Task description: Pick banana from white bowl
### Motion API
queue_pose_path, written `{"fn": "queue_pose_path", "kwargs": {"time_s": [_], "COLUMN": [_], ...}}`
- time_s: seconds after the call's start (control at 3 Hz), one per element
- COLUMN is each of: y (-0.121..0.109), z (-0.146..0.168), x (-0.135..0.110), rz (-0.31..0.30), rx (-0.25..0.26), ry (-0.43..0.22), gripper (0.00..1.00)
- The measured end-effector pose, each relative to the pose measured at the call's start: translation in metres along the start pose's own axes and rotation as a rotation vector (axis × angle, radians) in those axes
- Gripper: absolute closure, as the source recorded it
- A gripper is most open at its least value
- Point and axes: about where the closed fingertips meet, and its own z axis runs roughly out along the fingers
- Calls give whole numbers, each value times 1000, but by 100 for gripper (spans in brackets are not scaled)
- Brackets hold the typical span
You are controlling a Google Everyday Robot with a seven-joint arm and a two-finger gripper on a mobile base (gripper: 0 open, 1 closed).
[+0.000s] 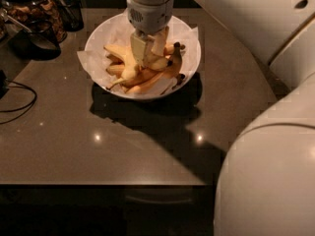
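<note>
Gleaming under dim light, dark table (pixel 113 146) bears white bowl (pixel 193 50); hand (pixel 149 57) among bananas (pixel 147 76) (grip unclear).

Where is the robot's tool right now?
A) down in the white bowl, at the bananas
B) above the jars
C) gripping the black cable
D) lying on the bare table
A: the tool reaches down into the bowl, right at the bananas.
</note>
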Motion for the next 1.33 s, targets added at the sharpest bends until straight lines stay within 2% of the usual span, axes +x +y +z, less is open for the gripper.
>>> {"fn": "queue_pose_path", "kwargs": {"time_s": [0.33, 0.67, 1.0, 1.33], "y": [2, 5, 5, 0], "z": [1, -4, -4, -23], "x": [2, 5, 5, 11], "rz": [-14, -28, -28, -30], "rx": [34, 83, 83, 97], "ry": [-12, -29, -30, -90], "gripper": [89, 100, 100, 100]}}
